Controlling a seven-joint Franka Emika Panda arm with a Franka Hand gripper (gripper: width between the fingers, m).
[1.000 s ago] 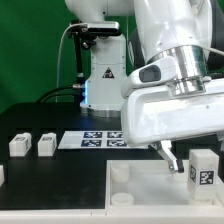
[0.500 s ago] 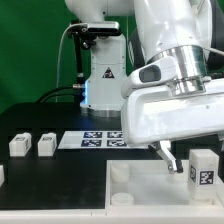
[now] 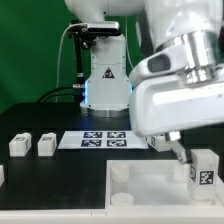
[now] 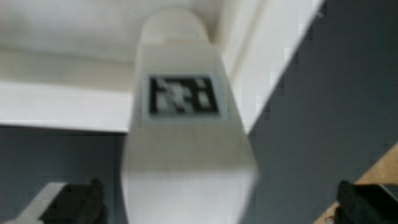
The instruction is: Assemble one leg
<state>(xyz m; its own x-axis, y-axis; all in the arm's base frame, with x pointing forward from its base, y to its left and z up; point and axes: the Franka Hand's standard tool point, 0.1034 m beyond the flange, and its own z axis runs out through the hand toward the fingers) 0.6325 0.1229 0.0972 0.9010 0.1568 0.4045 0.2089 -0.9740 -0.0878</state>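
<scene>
A white leg (image 3: 203, 168) with a black-and-white tag stands upright at the right end of the white tray (image 3: 150, 190). My gripper (image 3: 168, 147) hangs just behind its top, open and empty. In the wrist view the tagged leg (image 4: 185, 140) lies between my two dark fingertips (image 4: 79, 203), with a gap on each side, so the gripper (image 4: 217, 206) touches nothing. Two more legs (image 3: 19, 145) (image 3: 46, 145) lie on the black table at the exterior view's left.
The marker board (image 3: 98, 139) lies on the table behind the tray. The tray has round corner sockets (image 3: 120, 176) along its left side. The robot's base (image 3: 105, 80) stands at the back in front of a green backdrop.
My gripper has moved up and toward the exterior view's right, closer to the standing leg. The legs and the tray have not moved.
</scene>
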